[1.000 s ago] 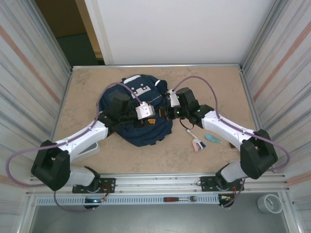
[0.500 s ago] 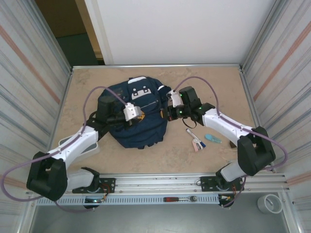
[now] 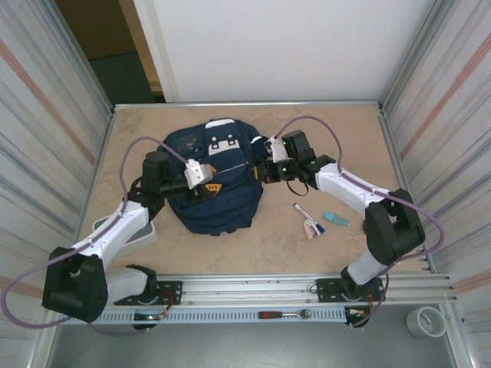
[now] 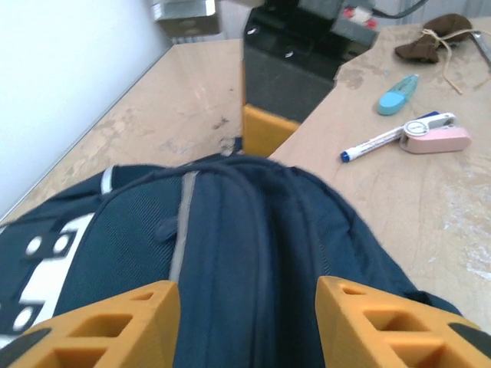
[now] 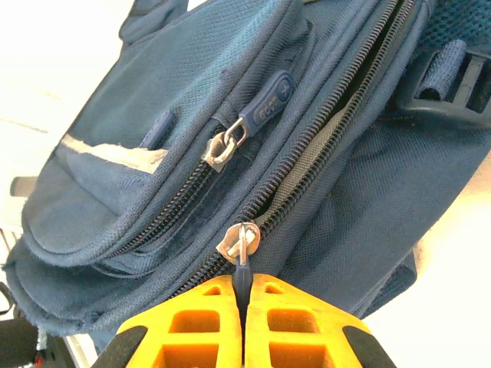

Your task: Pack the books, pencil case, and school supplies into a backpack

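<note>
At desk (image 3: 345,138) centre, backpack (image 3: 219,203) lies flat; right jaws pinch its main zipper pull (image 5: 242,266); left jaws spread over its fabric; school supplies (image 3: 313,224) loose to its right.

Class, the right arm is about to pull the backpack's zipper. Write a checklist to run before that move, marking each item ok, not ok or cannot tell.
1. Grip: the right tool is shut on the zipper pull, tab pinched between its fingers: ok.
2. Bracing: the left tool is open, fingers either side of the backpack top, holding nothing: not ok.
3. Opening: the main zipper shows a narrow gap, too small for packing: not ok.
4. Zipper track ahead free of snags: cannot tell.
5. Clearance: the pen, pink piece and light-blue piece lie on the table, right of the backpack: ok.
</note>
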